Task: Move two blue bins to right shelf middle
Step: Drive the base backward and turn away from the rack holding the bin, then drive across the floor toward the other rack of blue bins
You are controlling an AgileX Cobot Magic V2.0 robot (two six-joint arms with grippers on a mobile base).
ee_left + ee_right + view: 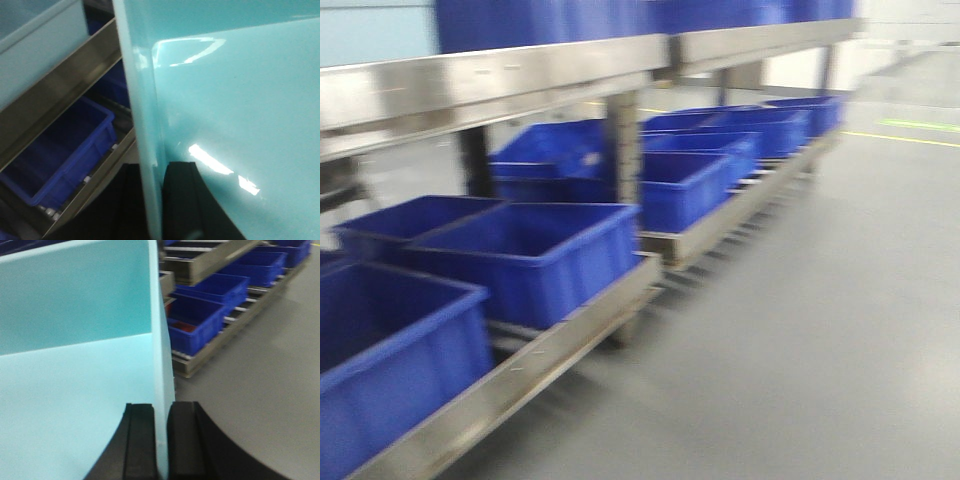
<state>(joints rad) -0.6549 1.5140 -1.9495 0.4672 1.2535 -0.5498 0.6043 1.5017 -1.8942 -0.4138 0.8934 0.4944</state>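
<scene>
The place looks like a warehouse or factory storeroom. A long stainless-steel rack (510,85) runs along one side in several tiers. Its low shelf (550,350) carries a row of identical dark blue plastic bins (535,255), with more of them on the tier above. The floor (800,320) is a smooth grey industrial coating, wide like an aisle, marked far off with a painted yellow line (900,138) and a green strip (918,125)
</scene>
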